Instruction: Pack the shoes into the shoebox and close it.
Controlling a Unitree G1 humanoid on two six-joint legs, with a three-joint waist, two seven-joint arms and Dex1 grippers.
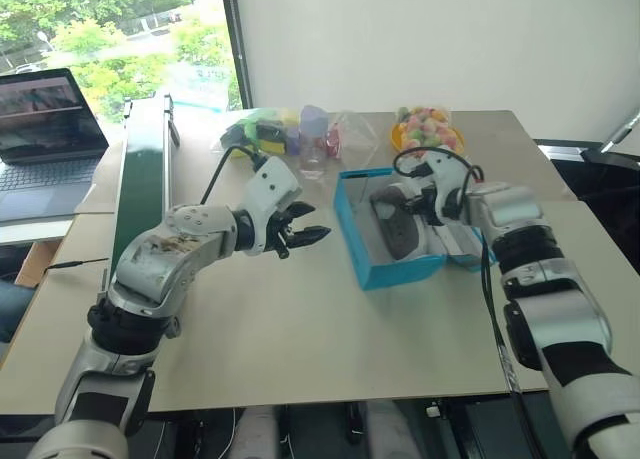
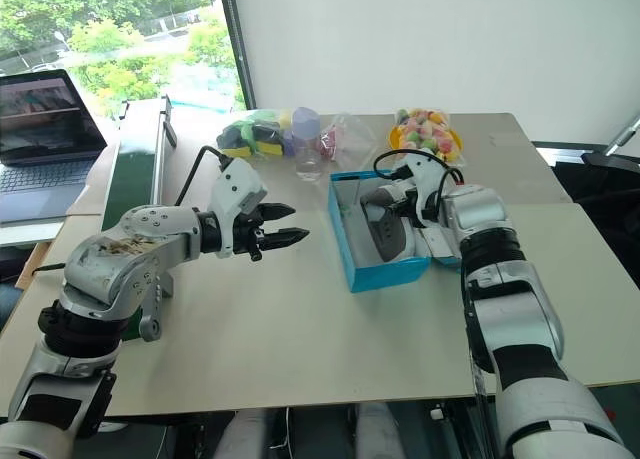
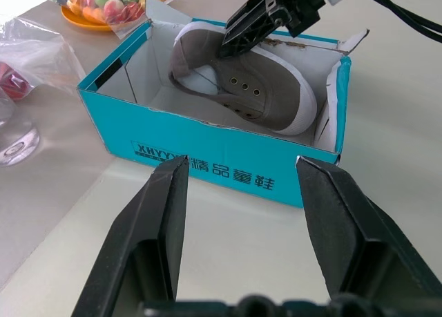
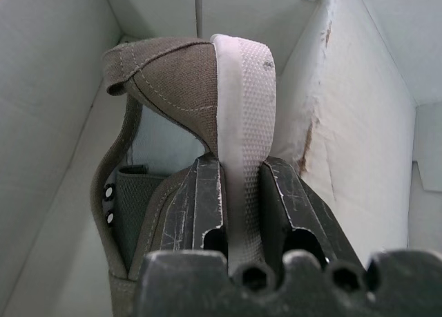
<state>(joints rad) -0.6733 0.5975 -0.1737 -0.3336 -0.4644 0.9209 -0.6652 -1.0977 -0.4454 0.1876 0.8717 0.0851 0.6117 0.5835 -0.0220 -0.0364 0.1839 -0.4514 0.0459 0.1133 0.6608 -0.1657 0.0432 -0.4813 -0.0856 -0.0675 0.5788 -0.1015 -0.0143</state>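
Right end effector (image 1: pixel 418 201) pinches a grey sneaker's (image 3: pixel 252 89) sole inside the turquoise shoebox (image 1: pixel 372 269); released tilted, it may block the lid. Left end effector (image 1: pixel 303 236) hovers beside the box, open and empty.

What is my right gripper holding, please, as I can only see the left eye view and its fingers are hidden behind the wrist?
Observer: The right gripper is pinching the white rubber sole of a grey shoe, which lies on its side inside the shoebox.
Operator: Thank you. Is the second shoe in the box too?
Observer: I see just one there; the box floor beside it is bare.
Operator: And is the left gripper carrying anything?
Observer: No, the left gripper is open and empty, facing the box's printed side.
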